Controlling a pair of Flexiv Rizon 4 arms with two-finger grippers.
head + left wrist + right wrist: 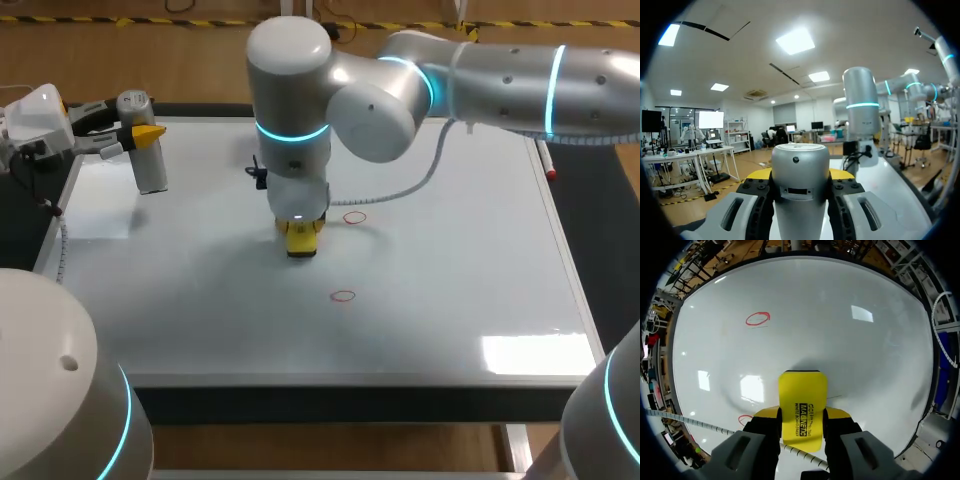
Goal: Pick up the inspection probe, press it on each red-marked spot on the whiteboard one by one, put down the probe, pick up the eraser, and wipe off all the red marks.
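Nearest, one small red ring (343,295) lies bare on the whiteboard (450,280). Just beyond it the right gripper (301,228) points straight down, its fingers closed on the yellow eraser (302,244). The wrist above hides only the top of the eraser, but whether it touches the board cannot be judged. A second red ring (355,216) sits just beside the eraser, and in the right wrist view a finger partly hides it. At the far left corner the left gripper (138,135) clamps the silver inspection probe (150,165) upright. The probe's lower end is cut off in the left wrist view.
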